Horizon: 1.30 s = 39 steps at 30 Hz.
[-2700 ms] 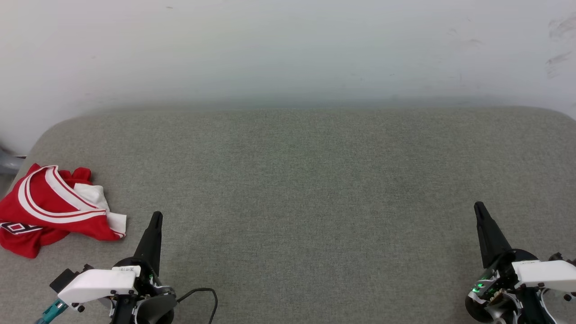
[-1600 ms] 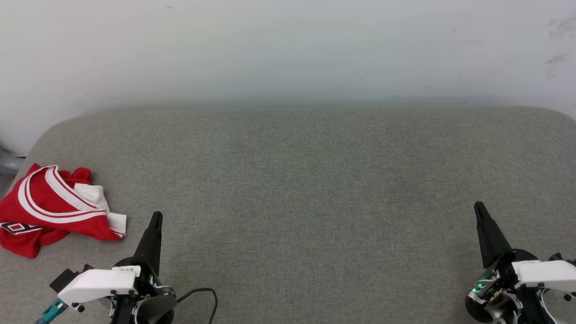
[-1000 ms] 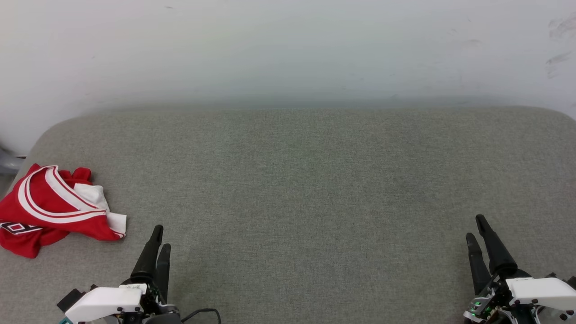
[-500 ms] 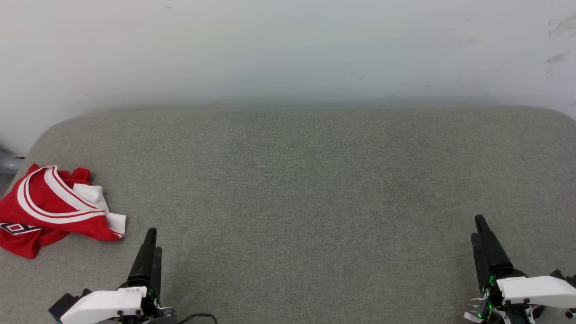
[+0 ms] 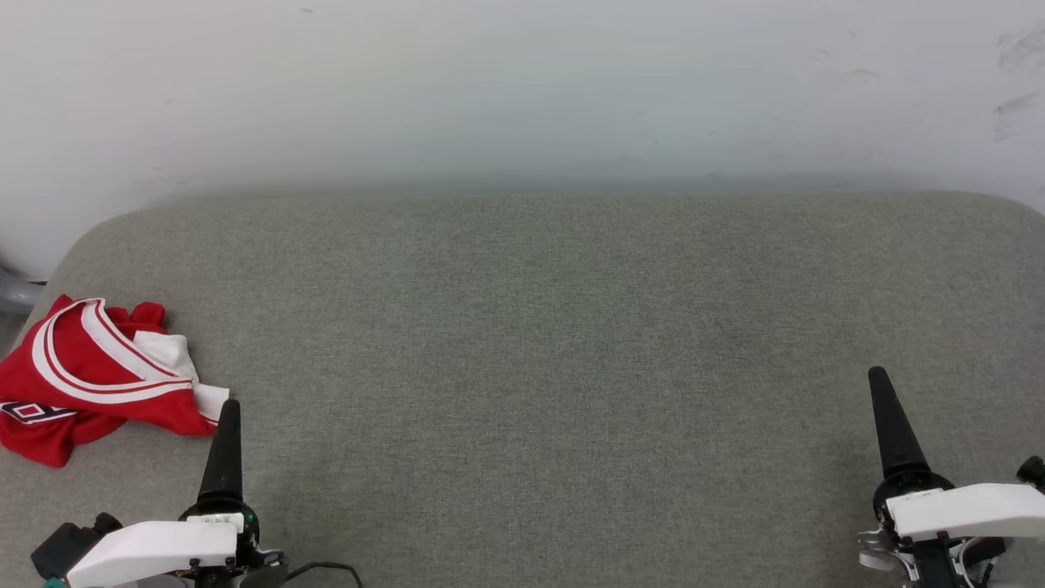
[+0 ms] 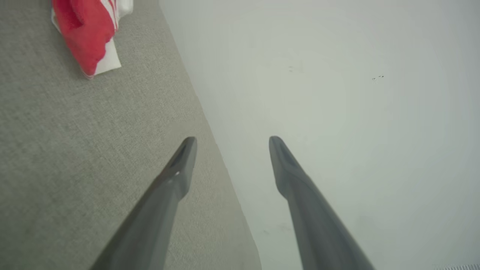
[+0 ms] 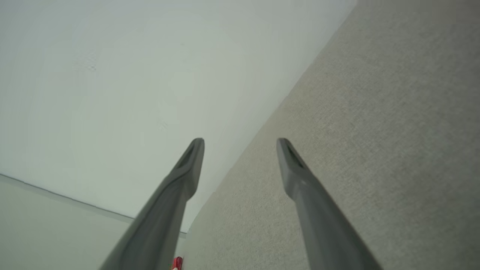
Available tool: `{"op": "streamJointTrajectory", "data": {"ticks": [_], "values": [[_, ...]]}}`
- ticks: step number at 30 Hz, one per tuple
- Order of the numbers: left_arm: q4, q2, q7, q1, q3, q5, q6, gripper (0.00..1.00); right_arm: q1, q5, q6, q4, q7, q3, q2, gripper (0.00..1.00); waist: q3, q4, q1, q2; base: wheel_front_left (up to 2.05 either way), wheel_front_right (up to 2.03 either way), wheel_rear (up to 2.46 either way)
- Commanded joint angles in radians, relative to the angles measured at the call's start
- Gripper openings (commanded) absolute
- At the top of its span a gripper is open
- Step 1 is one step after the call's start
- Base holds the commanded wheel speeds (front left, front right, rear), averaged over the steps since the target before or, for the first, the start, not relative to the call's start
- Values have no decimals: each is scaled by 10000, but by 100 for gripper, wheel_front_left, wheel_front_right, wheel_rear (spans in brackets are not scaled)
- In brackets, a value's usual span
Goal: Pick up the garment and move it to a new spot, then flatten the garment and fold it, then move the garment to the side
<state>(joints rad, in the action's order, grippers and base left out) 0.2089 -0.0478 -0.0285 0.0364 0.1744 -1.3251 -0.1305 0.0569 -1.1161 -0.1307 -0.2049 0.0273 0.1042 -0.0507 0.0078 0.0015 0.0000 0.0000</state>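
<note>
Head view: the garment (image 5: 90, 376) lies crumpled at 9 o'clock on the grey surface (image 5: 531, 327), at its left edge, red with white banding uppermost and a bit of a black-and-white emblem at its left. The left gripper (image 5: 229, 412) rises from 7 o'clock, its tip just beside the garment's white hem; I cannot tell if they touch. The right gripper (image 5: 886, 408) stands at 5 o'clock, well apart from the garment. A pale wall (image 5: 522, 82) runs behind, at 12 o'clock.

Left wrist view: the left gripper (image 6: 229, 144) has its jaws released, spread wide with nothing between them. The garment (image 6: 88, 33) sits at 11 o'clock on the surface (image 6: 75, 131), clear of both fingers. The wall (image 6: 337, 93) takes the right half.

Right wrist view: the right gripper (image 7: 240, 144) also has its jaws released and empty. The surface (image 7: 375, 112) spreads from 1 to 5 o'clock, the wall (image 7: 112, 75) at 10 o'clock. A sliver of the garment (image 7: 177, 263) peeks in at 6 o'clock.
</note>
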Motion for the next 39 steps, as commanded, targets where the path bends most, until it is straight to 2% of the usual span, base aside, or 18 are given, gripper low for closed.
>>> {"op": "streamJointTrajectory", "data": {"ticks": [1,9,20,31,39], "values": [[-283,-19,-70,64,67,261,-1,100,38,381,0,252,81,5,-1,100,2,4,0,0,0,0,0],[-1091,-20,-360,-43,136,1695,-1,100,3,2578,0,944,370,-150,0,100,31,19,0,0,0,0,0],[-2182,-23,-720,-295,-575,4266,11,100,-110,4989,0,1555,738,-470,1,100,66,3,0,0,0,0,0],[-2659,-24,-1040,-571,-1634,6797,377,100,-254,6925,1,1770,1057,-663,2,100,79,-25,0,0,0,0,0],[-2891,-26,-1263,-621,-2140,8076,640,100,-317,8095,1,1834,1273,-781,3,100,126,-35,0,0,0,0,0]]}}
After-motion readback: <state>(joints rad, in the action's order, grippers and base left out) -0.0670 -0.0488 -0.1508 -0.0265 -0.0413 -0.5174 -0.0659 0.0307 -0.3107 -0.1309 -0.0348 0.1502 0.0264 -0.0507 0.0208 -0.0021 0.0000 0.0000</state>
